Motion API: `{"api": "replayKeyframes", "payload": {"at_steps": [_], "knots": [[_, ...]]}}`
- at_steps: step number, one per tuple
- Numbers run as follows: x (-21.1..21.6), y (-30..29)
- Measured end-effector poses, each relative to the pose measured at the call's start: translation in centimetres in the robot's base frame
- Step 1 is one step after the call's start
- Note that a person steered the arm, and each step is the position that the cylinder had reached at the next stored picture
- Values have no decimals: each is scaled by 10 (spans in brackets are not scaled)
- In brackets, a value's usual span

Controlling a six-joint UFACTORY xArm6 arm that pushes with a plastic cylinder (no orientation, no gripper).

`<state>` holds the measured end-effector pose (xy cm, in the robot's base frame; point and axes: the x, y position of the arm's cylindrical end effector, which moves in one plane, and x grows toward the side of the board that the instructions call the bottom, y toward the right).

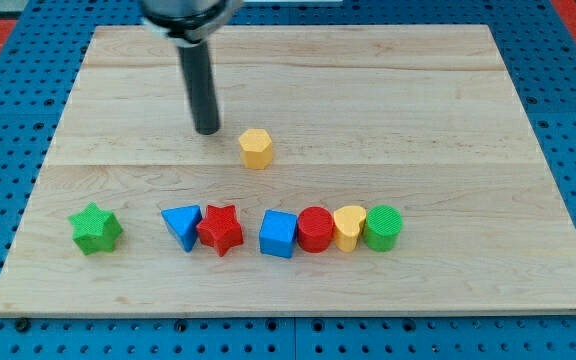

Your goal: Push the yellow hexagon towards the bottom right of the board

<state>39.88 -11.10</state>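
The yellow hexagon [256, 148] stands on the wooden board [448, 120], a little left of the middle. My tip [208, 131] rests on the board just to the upper left of the hexagon, a short gap apart from it. The dark rod rises from the tip to the view's top.
A row of blocks lies below the hexagon: a green star [95, 229], a blue triangle [182, 225], a red star [221, 230], a blue cube [279, 234], a red cylinder [315, 229], a yellow heart [349, 226] and a green cylinder [382, 227].
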Motion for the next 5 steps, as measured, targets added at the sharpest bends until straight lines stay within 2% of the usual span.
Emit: {"api": "replayKeyframes", "payload": {"at_steps": [1,2,3,4,5], "knots": [[14,58],[23,157],[24,222],[7,185],[34,137]]}}
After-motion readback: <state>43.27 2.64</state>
